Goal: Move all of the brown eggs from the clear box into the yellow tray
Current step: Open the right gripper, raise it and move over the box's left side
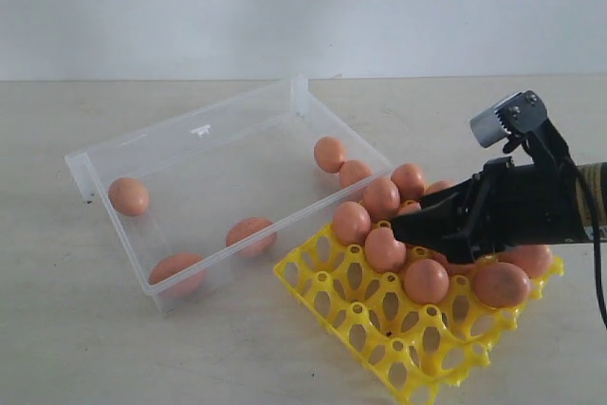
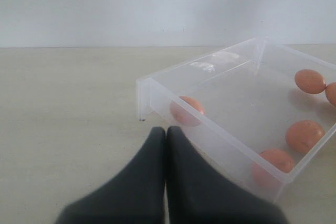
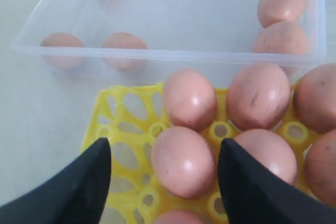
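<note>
The yellow tray (image 1: 351, 305) lies in front of the clear box (image 1: 180, 130) and holds several brown eggs. Several more eggs lie loose in the box, among them one at its far left end (image 1: 128, 196) and two by the front wall (image 1: 251, 232). My right gripper (image 1: 403, 228) hangs low over the tray, open. In the right wrist view its fingers stand apart on both sides of an egg (image 3: 182, 161) that sits in a cup of the tray (image 3: 123, 108). My left gripper (image 2: 167, 130) is shut and empty, held well away from the box (image 2: 220, 135).
The table top (image 1: 95, 348) is pale and bare to the left of the box and in front of it. The near rows of tray cups (image 1: 417, 353) stand empty. A white wall (image 1: 285, 7) rises behind the table.
</note>
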Motion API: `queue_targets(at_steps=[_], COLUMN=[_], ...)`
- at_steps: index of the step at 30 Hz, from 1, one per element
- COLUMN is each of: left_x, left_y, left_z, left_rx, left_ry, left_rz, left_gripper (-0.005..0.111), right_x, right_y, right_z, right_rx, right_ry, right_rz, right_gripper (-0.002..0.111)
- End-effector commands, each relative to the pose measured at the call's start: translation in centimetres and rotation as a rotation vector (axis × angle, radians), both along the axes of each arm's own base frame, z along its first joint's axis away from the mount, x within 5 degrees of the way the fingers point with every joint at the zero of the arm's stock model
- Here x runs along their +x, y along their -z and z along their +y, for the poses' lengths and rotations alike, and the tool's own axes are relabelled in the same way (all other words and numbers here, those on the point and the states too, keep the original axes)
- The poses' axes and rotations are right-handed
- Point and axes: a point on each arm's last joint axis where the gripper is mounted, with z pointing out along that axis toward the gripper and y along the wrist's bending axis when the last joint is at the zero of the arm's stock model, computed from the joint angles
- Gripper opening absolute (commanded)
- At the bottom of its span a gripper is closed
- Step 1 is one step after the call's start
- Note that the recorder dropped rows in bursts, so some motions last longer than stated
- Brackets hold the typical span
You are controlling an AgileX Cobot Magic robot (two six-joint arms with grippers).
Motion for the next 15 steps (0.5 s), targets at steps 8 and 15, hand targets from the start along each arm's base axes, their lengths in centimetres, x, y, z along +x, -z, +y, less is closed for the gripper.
queue_targets(at_steps=[8, 15], left_x=[0.0, 0.0], left_y=[0.0, 0.0], left_z=[0.0, 0.0], left_rx=[0.004, 0.004], left_ry=[-0.003, -0.003], left_rz=[-0.002, -0.002], left_gripper=[-0.004, -0.004], right_x=[-1.2, -1.0], right_y=[-10.3, -15.8], right_z=[3.9, 12.0], right_rx=[0.393, 0.037], right_ry=[-0.106, -0.056], right_rz=[-0.293, -0.523], right_gripper=[0.011, 0.0])
